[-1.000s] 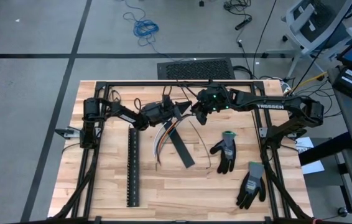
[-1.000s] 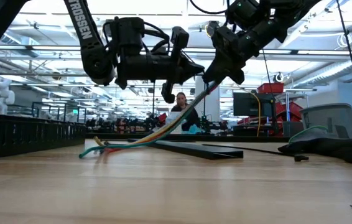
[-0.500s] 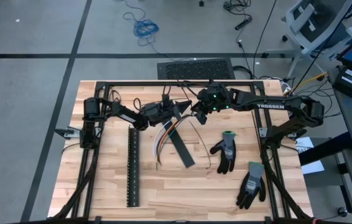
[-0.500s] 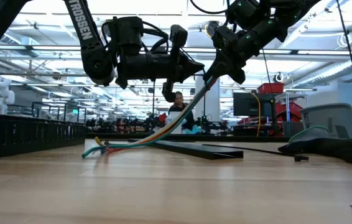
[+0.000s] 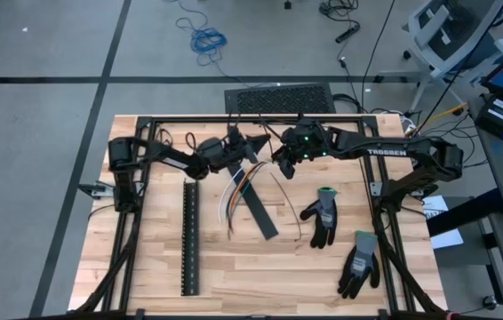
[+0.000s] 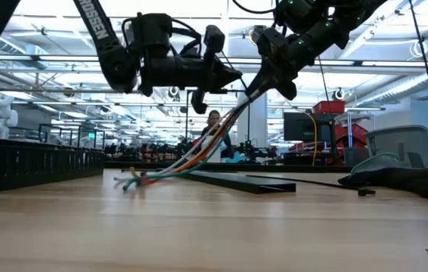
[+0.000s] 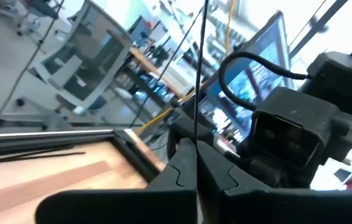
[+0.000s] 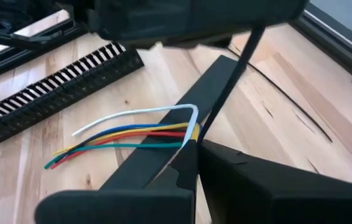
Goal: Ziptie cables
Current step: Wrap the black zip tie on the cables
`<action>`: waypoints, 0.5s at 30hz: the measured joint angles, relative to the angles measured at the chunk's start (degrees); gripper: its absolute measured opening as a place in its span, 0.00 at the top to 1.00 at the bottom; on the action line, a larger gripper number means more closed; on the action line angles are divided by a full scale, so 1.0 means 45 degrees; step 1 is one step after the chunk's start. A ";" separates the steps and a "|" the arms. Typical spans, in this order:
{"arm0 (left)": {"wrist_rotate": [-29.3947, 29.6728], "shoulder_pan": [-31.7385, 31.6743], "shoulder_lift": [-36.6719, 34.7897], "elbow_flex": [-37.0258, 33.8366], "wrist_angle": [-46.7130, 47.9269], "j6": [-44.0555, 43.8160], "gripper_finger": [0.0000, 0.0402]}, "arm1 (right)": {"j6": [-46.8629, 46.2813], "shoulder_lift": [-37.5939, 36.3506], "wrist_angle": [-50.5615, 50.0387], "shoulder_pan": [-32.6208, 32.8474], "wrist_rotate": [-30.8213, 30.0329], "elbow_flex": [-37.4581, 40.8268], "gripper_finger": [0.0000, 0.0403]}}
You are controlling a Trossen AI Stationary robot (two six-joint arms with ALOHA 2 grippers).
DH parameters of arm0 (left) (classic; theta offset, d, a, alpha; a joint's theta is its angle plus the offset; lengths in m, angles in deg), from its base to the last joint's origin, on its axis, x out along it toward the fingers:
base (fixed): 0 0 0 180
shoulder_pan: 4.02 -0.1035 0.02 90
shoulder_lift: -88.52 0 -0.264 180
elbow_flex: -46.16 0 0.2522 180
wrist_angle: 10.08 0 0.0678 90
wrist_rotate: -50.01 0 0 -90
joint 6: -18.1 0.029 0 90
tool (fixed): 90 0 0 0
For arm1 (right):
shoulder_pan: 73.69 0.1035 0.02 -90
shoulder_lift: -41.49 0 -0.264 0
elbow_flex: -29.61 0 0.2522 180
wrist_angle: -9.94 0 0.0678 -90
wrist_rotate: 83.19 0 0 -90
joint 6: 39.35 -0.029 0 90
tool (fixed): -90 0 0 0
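The slotted strip (image 5: 190,236) lies flat on the table's (image 5: 260,276) left part. Beside it, the left gripper (image 5: 250,147), fingers pressed together on a thin dark ziptie (image 7: 196,112), hangs above the cables' raised end, likely to draw the tie tight. The right gripper (image 5: 280,163) is clamped on the cables (image 5: 236,192) at that end, lifting them while their far tips trail on the wood beside the flat bar (image 5: 261,213), gloves (image 5: 323,216) further right.

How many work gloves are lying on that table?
2. One glove lies right of the flat black strip, fingers pointing toward the near edge. The other glove lies farther right and nearer the front edge. More could be hidden under the arms, though none shows.
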 joint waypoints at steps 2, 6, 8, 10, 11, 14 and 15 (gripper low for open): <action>0.0000 -0.0048 -0.0394 0.0000 0.0691 0.0253 1.00 | -0.0076 0.0052 0.0097 0.0000 0.0010 0.0000 1.00; 0.0000 -0.0066 -0.0898 0.0000 0.1495 0.1023 1.00 | -0.0083 0.0123 0.0297 0.0000 0.0084 0.0010 1.00; -0.0070 -0.0066 -0.0995 0.0000 0.1586 0.1019 1.00 | -0.0087 0.0135 0.0483 0.0000 0.0057 0.0011 1.00; -0.0448 -0.0076 -0.0995 0.0000 0.1597 0.0994 1.00 | -0.0309 0.0112 0.0681 0.0010 -0.0055 0.0043 1.00; -0.0716 -0.0076 -0.1002 0.0000 0.1586 0.0994 1.00 | -0.0423 0.0106 0.0833 0.0000 -0.0043 0.0063 0.99; -0.1171 -0.0076 -0.1027 0.0046 0.1700 0.0763 0.96 | -0.0485 0.0115 0.0762 -0.0067 0.0233 0.0080 0.93; -0.1275 -0.0106 -0.1068 0.0083 0.1548 0.0615 0.94 | -0.0633 0.0136 0.0555 -0.0084 0.0380 0.0127 0.91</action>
